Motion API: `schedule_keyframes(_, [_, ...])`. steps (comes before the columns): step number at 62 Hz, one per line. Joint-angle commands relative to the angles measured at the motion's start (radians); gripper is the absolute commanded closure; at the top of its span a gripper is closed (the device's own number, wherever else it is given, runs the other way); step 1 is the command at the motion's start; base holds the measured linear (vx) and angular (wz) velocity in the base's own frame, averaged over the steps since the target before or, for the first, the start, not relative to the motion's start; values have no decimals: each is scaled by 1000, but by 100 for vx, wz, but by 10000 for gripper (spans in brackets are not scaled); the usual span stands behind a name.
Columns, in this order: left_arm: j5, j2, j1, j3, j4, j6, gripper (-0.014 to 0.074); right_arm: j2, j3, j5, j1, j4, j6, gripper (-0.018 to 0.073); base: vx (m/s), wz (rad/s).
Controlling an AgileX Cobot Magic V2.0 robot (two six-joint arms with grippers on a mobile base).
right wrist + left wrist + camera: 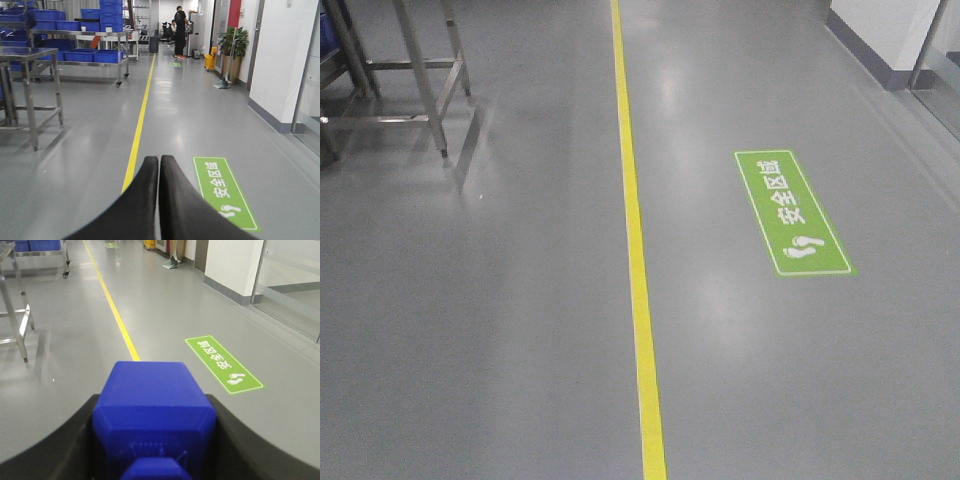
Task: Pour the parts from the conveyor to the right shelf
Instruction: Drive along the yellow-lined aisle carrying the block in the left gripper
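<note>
A royal-blue part (150,385) fills the lower middle of the left wrist view, and my left gripper (154,402) is shut on it, with black fingers (75,440) on either side. In the right wrist view, my right gripper (159,160) is shut with its fingers pressed together and nothing between them. Both hang above the grey floor. The conveyor is out of view. A stainless-steel shelf on castor wheels with blue bins (92,52) stands far ahead on the left; I cannot tell whether it is the right shelf.
A yellow floor line (638,260) runs ahead, with a green floor sign (792,212) to its right. A bare steel table frame (415,75) stands near left. A wall and glass door (280,70) bound the right side. People (179,30) stand far down the aisle.
</note>
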Motion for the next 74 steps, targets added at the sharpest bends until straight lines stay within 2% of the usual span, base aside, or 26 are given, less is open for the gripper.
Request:
schedule_keyframes(1, [-82, 12, -5, -27, -3, -3, 603, -14, 15, -75, -6, -3, -4, 568, 73, -12])
schedule_keyframes(74, [-82, 12, -5, -27, -3, -3, 603, -14, 15, -75, -6, -3, -4, 568, 75, 4])
